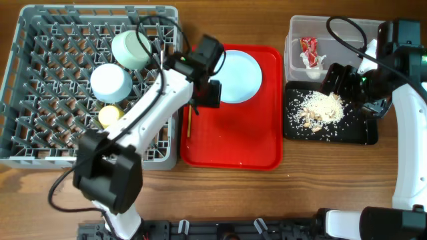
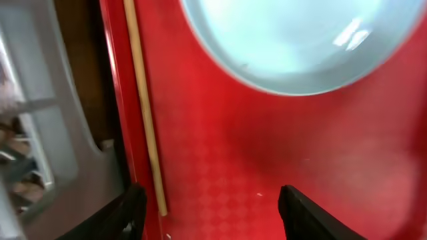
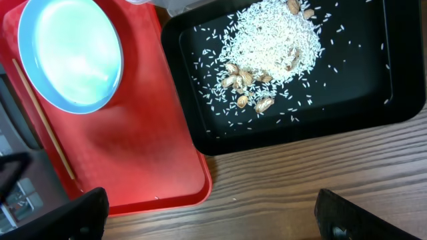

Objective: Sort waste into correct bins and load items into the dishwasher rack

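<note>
The grey dishwasher rack (image 1: 40, 133) holds two pale bowls (image 1: 131, 49) (image 1: 111, 82) and a yellow cup (image 1: 109, 116). The light blue plate (image 1: 239, 75) (image 2: 300, 40) (image 3: 70, 53) and the wooden stick (image 1: 189, 120) (image 2: 143, 113) (image 3: 43, 120) lie on the red tray. My left gripper (image 1: 208, 92) (image 2: 210, 213) is open and empty above the tray, between stick and plate. The clear tub (image 1: 293, 40) holds the red-and-white wrapper (image 1: 309, 50). The black tray (image 1: 360, 133) (image 3: 373, 100) holds rice and nuts (image 1: 320, 110) (image 3: 270, 40). My right gripper (image 1: 335, 83) (image 3: 213, 217) is open and empty, high above the black tray. The fork is out of view.
The red serving tray (image 1: 233, 147) (image 2: 267, 153) (image 3: 147, 133) sits between the rack and the black tray. The rack's wall (image 2: 53, 133) stands just left of the tray's edge. Bare wooden table runs along the front.
</note>
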Tool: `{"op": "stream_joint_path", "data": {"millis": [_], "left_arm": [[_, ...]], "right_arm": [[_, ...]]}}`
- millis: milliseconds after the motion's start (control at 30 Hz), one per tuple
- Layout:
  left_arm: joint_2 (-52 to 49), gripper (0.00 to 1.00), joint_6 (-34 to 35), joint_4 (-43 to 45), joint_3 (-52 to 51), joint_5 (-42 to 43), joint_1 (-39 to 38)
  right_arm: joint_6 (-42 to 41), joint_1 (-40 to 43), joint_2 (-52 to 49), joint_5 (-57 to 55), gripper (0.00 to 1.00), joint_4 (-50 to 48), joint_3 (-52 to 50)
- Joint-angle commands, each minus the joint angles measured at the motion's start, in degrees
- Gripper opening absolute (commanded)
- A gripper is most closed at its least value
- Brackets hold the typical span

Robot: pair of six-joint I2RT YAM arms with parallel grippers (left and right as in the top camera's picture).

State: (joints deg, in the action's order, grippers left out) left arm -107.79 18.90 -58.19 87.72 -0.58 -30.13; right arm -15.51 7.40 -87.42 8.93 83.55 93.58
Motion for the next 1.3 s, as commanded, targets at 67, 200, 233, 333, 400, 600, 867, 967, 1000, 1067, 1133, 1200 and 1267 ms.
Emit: {"op": "stream_joint_path", "data": {"millis": [67, 200, 233, 333, 400, 600, 867, 967, 1000, 1067, 1133, 1200, 1267], "left_arm": [[-4.7, 0.65, 2.6, 4.3, -4.5, -1.9, 0.1], [-7.3, 0.66, 4.8, 6.1, -5.4, -3.2, 0.1], [-7.8, 0.67, 5.3, 6.6, -5.4, -3.2, 0.1], [-9.3, 0.67, 5.9, 7.0, -5.4, -3.9, 0.2], [-9.7, 0.67, 6.1, 7.2, -5.4, -4.4, 0.2], [-9.8, 0.71, 8.8, 7.7, -5.7, -7.0, 0.4], [-11.3, 0.73, 8.8, 9.1, -6.1, -5.7, 0.3], [-13.6, 0.71, 8.8, 10.0, -6.1, -3.2, 0.3], [-14.2, 0.62, 8.8, 10.0, -6.1, -2.8, 0.3], [-14.3, 0.38, 8.8, 10.0, -6.1, -1.4, 0.3], [-14.3, 0.25, 8.8, 10.0, -6.1, -1.4, 0.3], [-14.3, 0.17, 8.8, 10.0, -6.1, -1.4, 0.3], [-14.3, 0.08, 8.8, 10.0, -6.1, -1.4, 0.3]], "right_arm": [[0.3, 0.2, 0.9, -0.5, 1.0, 0.1, 0.5], [0.3, 0.2, 0.9, -0.5, 1.0, 0.1, 0.5], [0.3, 0.2, 0.9, -0.5, 1.0, 0.1, 0.5], [0.3, 0.2, 0.9, -0.5, 1.0, 0.1, 0.5], [0.3, 0.2, 0.9, -0.5, 1.0, 0.1, 0.5], [0.3, 0.2, 0.9, -0.5, 1.0, 0.2, 0.5], [0.3, 0.2, 0.9, -0.5, 1.0, 0.1, 0.5], [0.3, 0.2, 0.9, -0.5, 1.0, 0.2, 0.5], [0.3, 0.2, 0.9, -0.5, 1.0, 0.2, 0.5], [0.3, 0.2, 0.9, -0.5, 1.0, 0.2, 0.5], [0.3, 0.2, 0.9, -0.5, 1.0, 0.2, 0.5], [0.3, 0.2, 0.9, -0.5, 1.0, 0.2, 0.5], [0.3, 0.2, 0.9, -0.5, 1.0, 0.2, 0.5]]}}
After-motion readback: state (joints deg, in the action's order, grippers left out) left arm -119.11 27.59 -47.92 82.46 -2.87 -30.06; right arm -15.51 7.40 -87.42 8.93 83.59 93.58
